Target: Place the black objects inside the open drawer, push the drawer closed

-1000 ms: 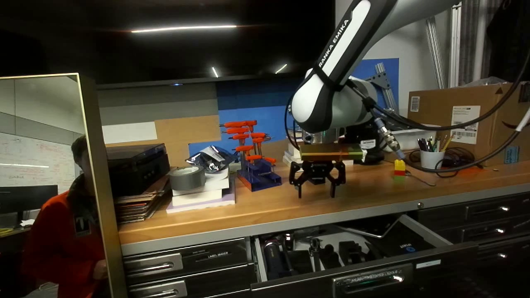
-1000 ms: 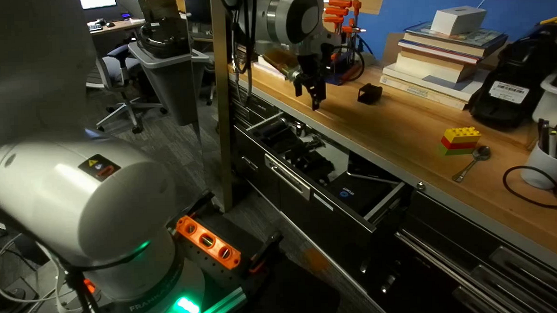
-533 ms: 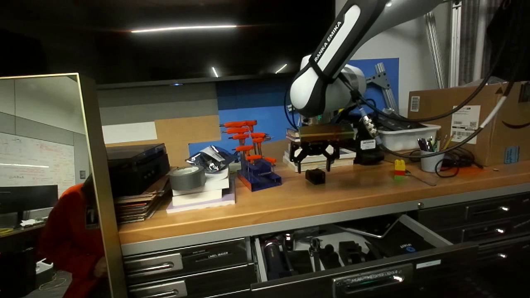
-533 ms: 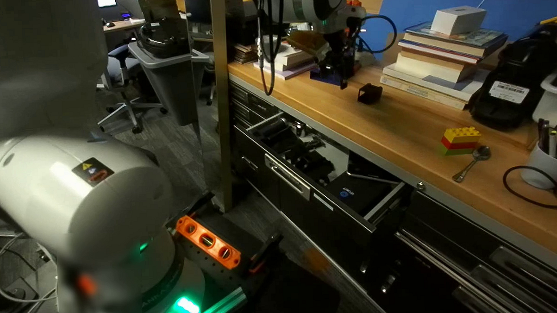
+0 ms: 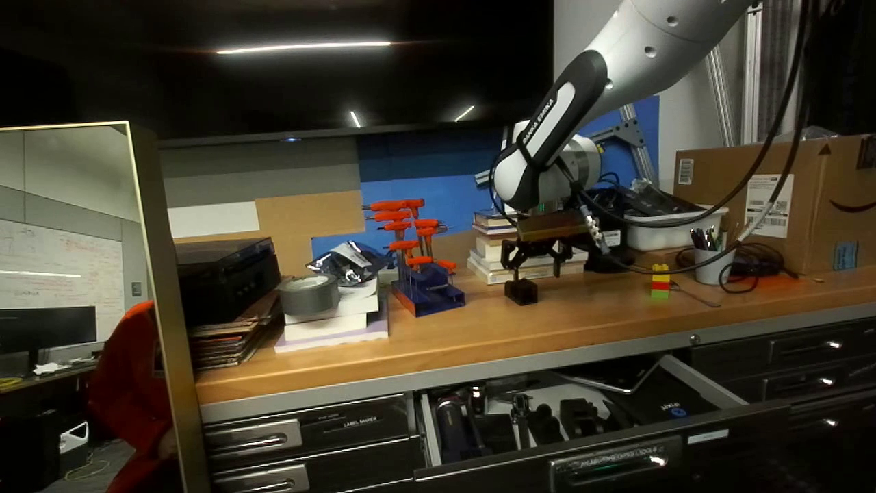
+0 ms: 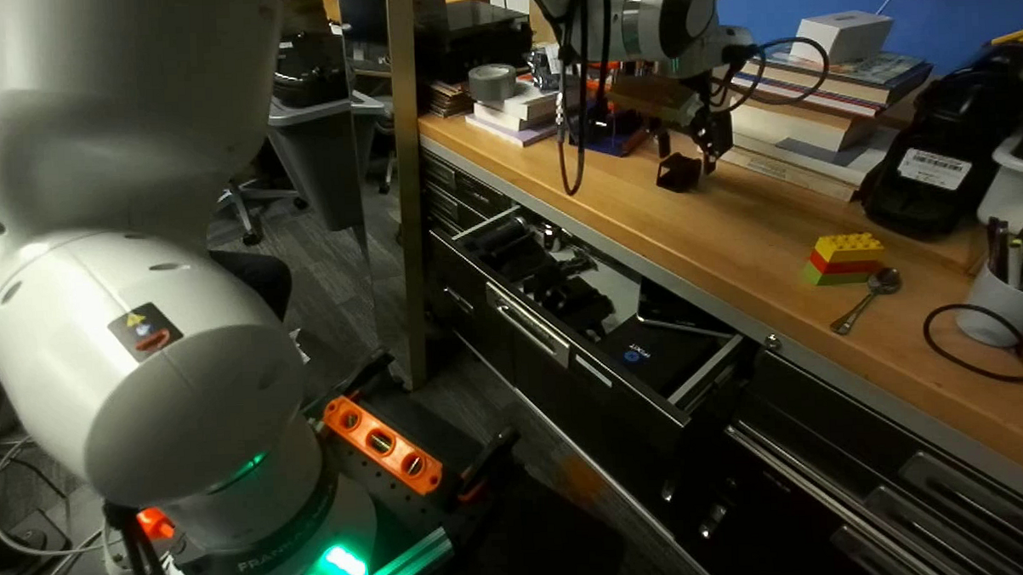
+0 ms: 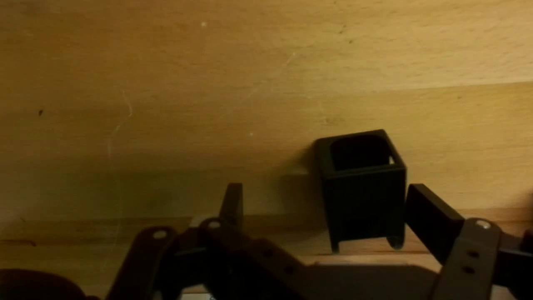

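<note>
A wooden bench (image 5: 602,308) crosses the middle of the frame in an exterior view. Below it, at lower centre, the drawer (image 5: 520,472) stands pulled out, so the closing push is yet to be done. The gripper (image 5: 536,274), right of centre above the bench, has its fingers (image 7: 431,214) spread, with nothing held. Black things (image 5: 578,418) lie inside the drawer; whether any were put there for this task, I can't tell. The small black box (image 7: 362,204), right of centre in the wrist view, stands on the bench, showing between the fingers; grasping it and putting it in the drawer look to be left
</note>
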You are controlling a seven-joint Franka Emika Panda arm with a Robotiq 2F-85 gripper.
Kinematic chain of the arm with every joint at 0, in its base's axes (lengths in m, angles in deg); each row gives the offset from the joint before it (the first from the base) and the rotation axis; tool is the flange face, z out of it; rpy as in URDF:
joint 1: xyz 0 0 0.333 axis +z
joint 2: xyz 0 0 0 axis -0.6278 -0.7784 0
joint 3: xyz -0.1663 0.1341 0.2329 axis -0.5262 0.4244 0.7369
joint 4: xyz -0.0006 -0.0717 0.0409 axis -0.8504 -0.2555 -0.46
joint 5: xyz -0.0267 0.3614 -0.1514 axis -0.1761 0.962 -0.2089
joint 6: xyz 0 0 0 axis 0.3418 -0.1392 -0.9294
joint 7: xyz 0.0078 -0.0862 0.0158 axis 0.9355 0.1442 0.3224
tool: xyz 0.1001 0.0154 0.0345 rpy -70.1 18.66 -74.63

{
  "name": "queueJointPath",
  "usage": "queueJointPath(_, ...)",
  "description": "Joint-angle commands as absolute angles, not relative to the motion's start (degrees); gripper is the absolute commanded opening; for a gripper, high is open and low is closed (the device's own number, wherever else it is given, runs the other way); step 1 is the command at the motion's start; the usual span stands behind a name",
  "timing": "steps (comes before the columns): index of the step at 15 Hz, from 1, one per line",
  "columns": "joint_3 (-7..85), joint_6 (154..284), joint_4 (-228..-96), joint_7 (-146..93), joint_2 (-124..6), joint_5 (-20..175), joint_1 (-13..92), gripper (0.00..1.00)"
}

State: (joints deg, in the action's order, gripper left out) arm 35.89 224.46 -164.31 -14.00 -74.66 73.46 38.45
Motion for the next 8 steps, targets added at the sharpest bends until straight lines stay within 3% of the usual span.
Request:
queueJointPath(1, 37.53, 219.62, -152.24, -20.51, -82.87, 76.27, 35.72, 1.0)
queueJointPath(8, 40.81, 208.82, -139.36, -27.91, -89.42, 81.34, 32.82, 1.0)
